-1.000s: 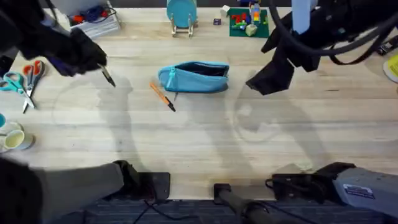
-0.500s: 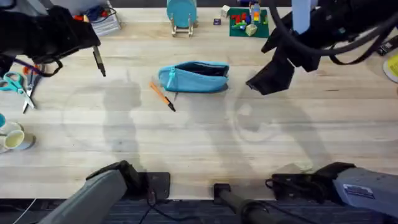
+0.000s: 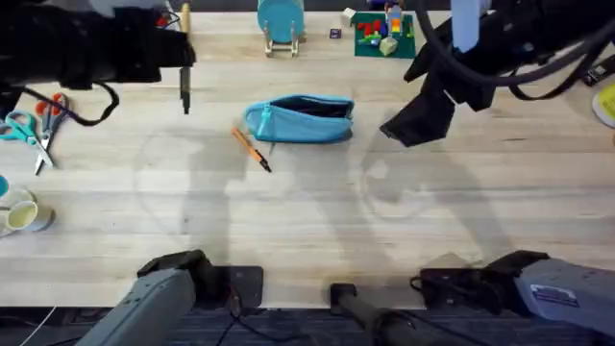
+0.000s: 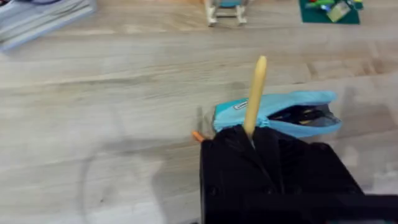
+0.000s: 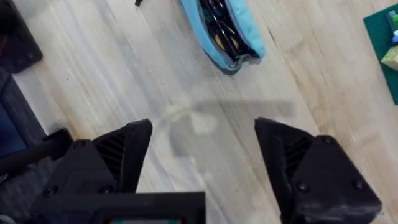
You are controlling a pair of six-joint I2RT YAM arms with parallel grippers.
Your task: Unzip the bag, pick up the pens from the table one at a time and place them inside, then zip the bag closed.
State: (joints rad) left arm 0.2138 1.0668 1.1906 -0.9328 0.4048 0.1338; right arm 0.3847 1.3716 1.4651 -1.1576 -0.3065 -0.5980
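The light blue bag (image 3: 300, 120) lies unzipped at the table's middle back, dark contents showing in its mouth; it also appears as the bag (image 4: 283, 114) and the bag (image 5: 225, 32). An orange pen (image 3: 252, 149) rests on the table (image 3: 317, 221) just left of the bag. High above the table, left of the bag, my left gripper (image 3: 184, 60) is shut on the yellowish-tan pen (image 3: 185, 91), which is nearly level, dark tip toward the front. That pen (image 4: 254, 92) sticks out from the left gripper (image 4: 249, 134). My right gripper (image 3: 415, 123) hovers right of the bag, open and empty (image 5: 202, 155).
Scissors (image 3: 36, 120) lie at the left edge, with cups nearer the front. A teal disc on a wooden stand (image 3: 281, 21) and a green plate with bricks (image 3: 382, 34) stand at the back. A tray holding cables (image 3: 149, 37) is back left.
My left arm has carried the tan pen rightwards and toward the back, closer to the bag, turning it nearly level. The right arm, bag and orange pen have stayed put.
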